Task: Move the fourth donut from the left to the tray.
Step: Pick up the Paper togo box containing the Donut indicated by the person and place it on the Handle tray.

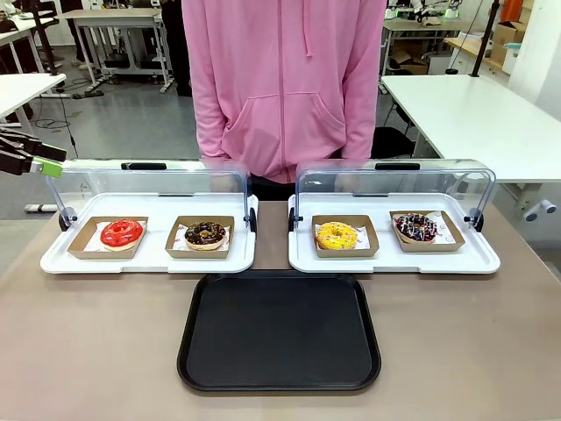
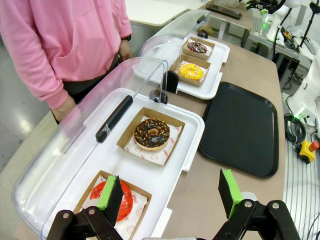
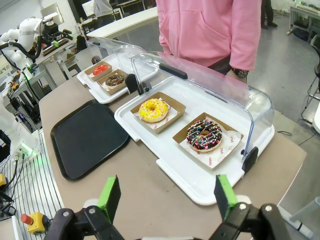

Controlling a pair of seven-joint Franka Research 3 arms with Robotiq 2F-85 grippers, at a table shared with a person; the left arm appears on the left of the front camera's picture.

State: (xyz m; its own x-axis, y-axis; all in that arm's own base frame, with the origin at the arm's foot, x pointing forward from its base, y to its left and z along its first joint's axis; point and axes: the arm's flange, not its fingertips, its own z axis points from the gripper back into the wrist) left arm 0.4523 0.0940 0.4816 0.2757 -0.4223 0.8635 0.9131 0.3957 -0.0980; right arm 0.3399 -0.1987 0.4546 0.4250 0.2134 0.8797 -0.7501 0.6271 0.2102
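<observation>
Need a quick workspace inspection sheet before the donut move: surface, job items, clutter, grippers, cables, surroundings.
Surface: brown table, carrying three trays.
Job's things: sprinkled chocolate donut in its cardboard holder, rightmost on the right white tray; black tray in front, bare.
Clutter: red donut and crumbed chocolate donut on the left white tray; yellow donut beside the sprinkled one; clear lids swung back.
Grippers: left gripper open, near the table's left end; right gripper open, near the right end.
Cables: loose bundle beside the table.
Surroundings: person in pink hoodie at the far side.
</observation>
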